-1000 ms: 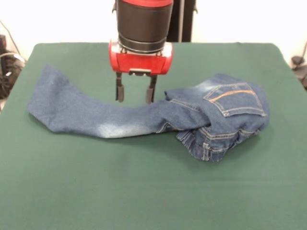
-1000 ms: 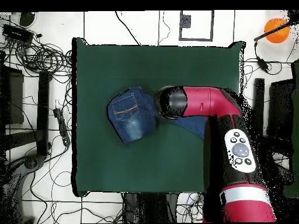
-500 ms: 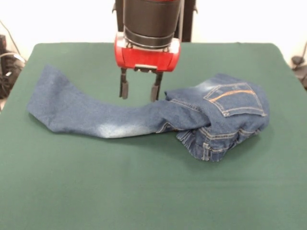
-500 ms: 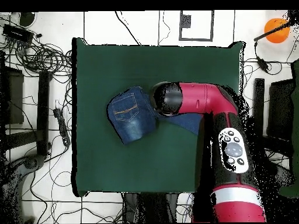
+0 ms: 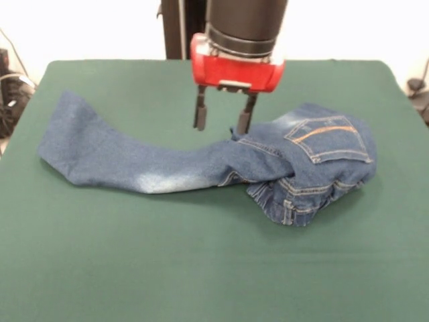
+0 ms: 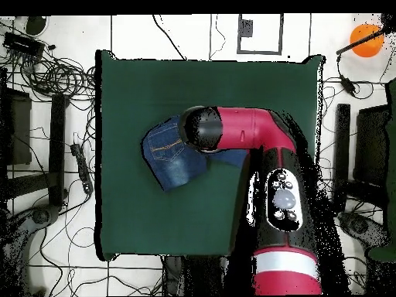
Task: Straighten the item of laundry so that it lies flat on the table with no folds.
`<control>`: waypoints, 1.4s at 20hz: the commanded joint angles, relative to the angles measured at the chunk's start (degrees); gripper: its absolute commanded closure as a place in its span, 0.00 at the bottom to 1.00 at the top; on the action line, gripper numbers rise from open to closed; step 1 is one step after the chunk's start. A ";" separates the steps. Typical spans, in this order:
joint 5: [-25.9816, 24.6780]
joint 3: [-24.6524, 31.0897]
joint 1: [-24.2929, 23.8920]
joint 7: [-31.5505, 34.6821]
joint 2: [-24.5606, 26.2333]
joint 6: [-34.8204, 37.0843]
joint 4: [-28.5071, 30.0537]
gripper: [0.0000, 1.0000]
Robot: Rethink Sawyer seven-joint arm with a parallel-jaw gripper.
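Observation:
The blue denim jeans (image 5: 201,164) lie on the dark green table (image 5: 201,268). One leg stretches left in the front view; the waist and pocket part is bunched in a folded heap at the right (image 5: 315,168). My gripper (image 5: 222,119) hangs open just above the jeans where the leg meets the heap, with nothing between its fingers. From overhead, the red arm (image 6: 247,139) covers most of the leg; only the pocket part of the jeans (image 6: 172,155) shows clearly.
Cables and stands lie on the floor around the table (image 6: 155,85) in the overhead view. An orange ball (image 6: 365,37) sits off the table at the top right. Bare green cloth spreads in front of the jeans.
My gripper has moved right in the front view, from over the leg toward the bunched waist part, and risen slightly. The jeans have not moved.

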 commanded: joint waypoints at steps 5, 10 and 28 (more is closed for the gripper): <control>6.42 -4.15 5.66 19.85 3.08 4.92 2.25 0.00; 7.34 -3.93 5.12 18.12 3.52 3.24 2.75 0.00; 8.43 -7.41 8.98 23.09 9.39 -2.55 1.88 0.00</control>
